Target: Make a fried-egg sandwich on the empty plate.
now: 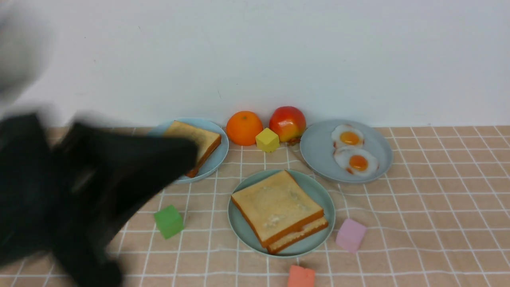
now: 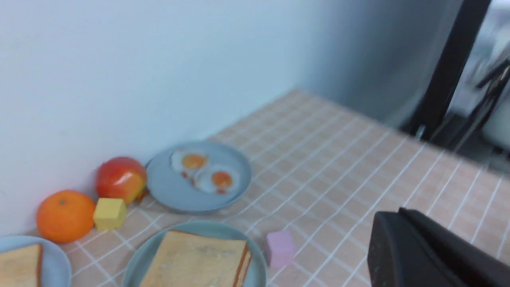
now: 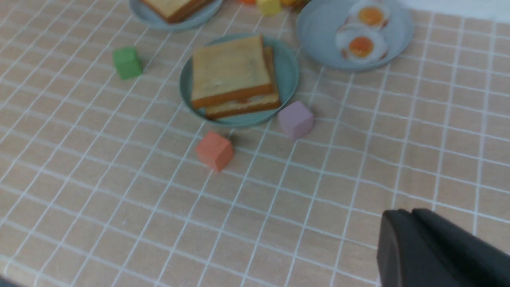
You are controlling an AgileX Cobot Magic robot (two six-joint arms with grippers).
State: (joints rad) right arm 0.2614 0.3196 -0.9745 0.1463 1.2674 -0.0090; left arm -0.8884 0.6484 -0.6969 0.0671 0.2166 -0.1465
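The fried-egg sandwich lies on the mint-green plate at the table's middle: two toast slices stacked, the top one shifted. The right wrist view shows the sandwich with a thin sliver of filling between the slices, on the plate. It also shows in the left wrist view. My left gripper is a blurred black shape in front of the left plate, shut and empty. My right gripper is shut and empty above bare cloth, nearer than the sandwich; it is out of the front view.
A grey-blue plate with one toast slice sits back left. Another grey-blue plate holds two fried eggs. An orange, apple and yellow cube stand by the wall. Green, pink and red cubes surround the mint plate.
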